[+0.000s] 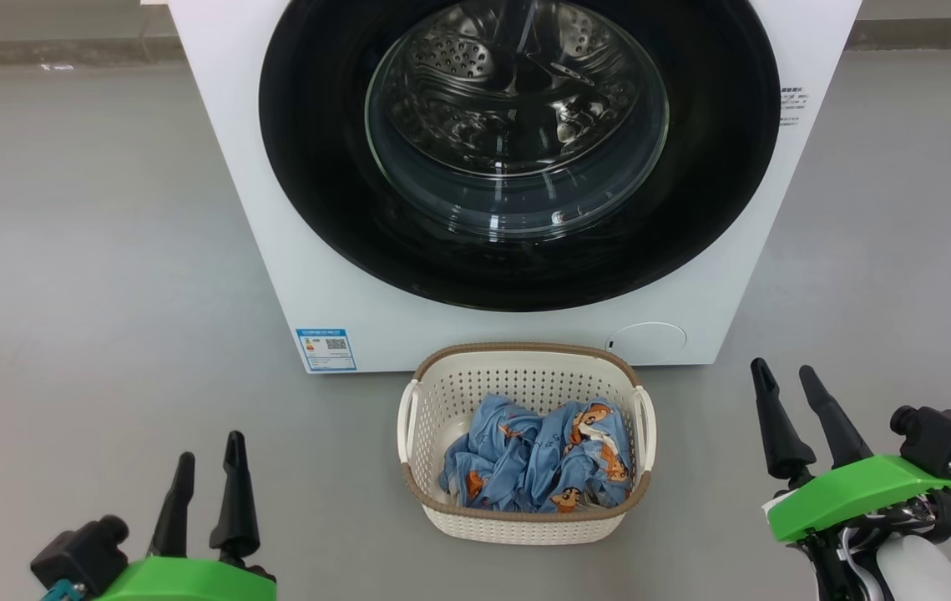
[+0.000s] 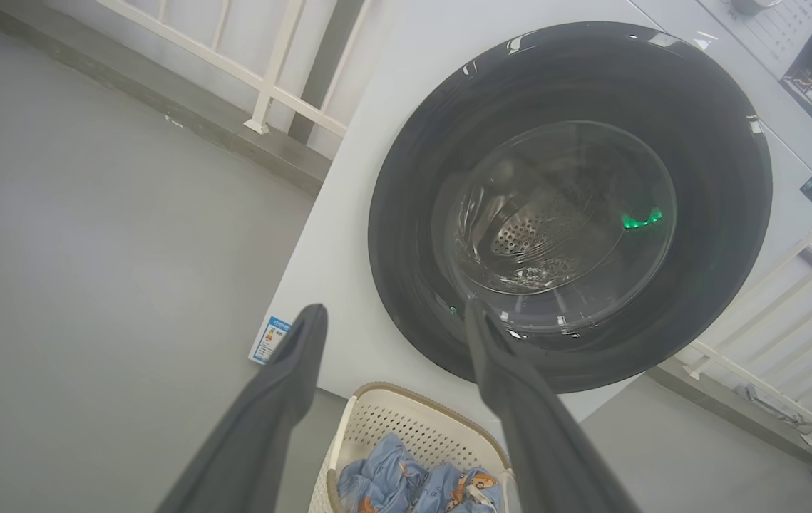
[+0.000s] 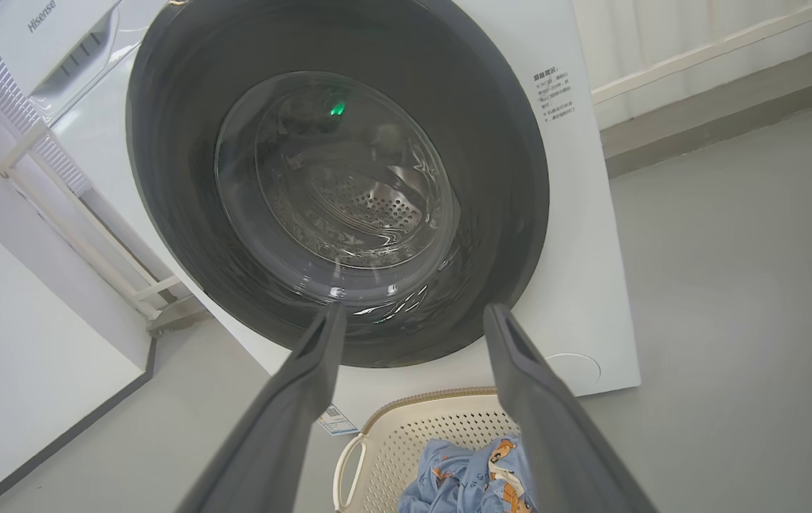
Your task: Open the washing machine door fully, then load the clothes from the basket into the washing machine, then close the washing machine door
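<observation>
I've got the left end effector [image 1: 209, 446] and right end effector [image 1: 782, 367] over the floor [image 1: 108, 250], fingers apart on both, nothing held. The basket [image 1: 525, 347] sits btwn them w/ the clothes [image 1: 538, 459] heaped inside. Just beyond it, ahead of both fingertip pairs, stands the washing machine [image 1: 333, 292]; the washing machine door [image 1: 316, 167] looks shut, tho I can't see the latch.

The washing machine door [image 1: 316, 167] sits shut on the white washing machine [image 1: 291, 250]. Just before it on the grey floor [image 1: 91, 292] stands the basket [image 1: 525, 349], clothes [image 1: 533, 455] heaped inside. The left end effector [image 1: 209, 446] and right end effector [image 1: 782, 367] flank it, fingers parted, empty.
</observation>
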Controlling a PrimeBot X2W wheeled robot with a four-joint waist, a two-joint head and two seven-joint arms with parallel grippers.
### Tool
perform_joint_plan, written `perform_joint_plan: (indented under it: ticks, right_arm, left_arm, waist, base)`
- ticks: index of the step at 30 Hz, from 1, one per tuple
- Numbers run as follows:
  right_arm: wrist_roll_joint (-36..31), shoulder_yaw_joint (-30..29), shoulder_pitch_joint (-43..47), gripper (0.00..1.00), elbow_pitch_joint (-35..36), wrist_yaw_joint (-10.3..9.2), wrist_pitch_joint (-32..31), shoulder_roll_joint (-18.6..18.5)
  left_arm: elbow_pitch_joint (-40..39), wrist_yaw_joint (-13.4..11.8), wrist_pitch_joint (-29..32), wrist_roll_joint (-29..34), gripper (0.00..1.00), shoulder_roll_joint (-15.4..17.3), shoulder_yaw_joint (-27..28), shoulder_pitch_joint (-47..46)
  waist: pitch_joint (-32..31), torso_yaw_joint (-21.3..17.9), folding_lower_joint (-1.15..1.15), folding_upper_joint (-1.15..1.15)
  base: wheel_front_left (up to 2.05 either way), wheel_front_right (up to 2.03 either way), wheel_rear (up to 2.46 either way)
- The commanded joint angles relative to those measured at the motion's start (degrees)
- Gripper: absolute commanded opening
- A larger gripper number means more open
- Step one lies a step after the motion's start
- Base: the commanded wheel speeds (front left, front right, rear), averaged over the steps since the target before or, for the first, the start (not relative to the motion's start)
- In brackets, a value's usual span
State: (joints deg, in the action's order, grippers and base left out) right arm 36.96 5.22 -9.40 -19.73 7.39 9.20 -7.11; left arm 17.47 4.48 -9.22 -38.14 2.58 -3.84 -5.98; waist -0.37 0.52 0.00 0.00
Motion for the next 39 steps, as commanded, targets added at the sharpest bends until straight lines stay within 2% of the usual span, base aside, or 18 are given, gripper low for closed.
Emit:
perform_joint_plan:
  ticks: [1, 30, 39]
  right_arm:
    - [-2.1, 1.1, -3.1, 1.0, 1.2, 0.08, 1.0, -0.8]
    - [-18.8, 5.5, -4.8, 1.0, 0.1, 0.1, 5.7, -2.6]
    - [-18.7, 5.4, -4.4, 1.0, 0.1, 0.1, 5.8, -2.6]
  left_arm:
    - [-1.0, 0.0, -0.9, 2.1, 1.0, 0.7, 0.9, -3.1]
    - [0.0, -0.3, -5.7, 18.3, 1.0, 0.6, -0.6, -4.7]
    - [-0.5, -0.2, -5.8, 18.7, 1.0, 0.5, -0.2, -4.5]
  waist:
    - [0.0, 0.0, 0.0, 0.0]
    - [-0.6, 0.3, 0.0, 0.0]
    - [-0.6, 0.1, 0.0, 0.0]
  base:
    - [0.0, 0.0, 0.0]
    - [0.0, 0.0, 0.0]
    - [0.0, 0.0, 0.0]
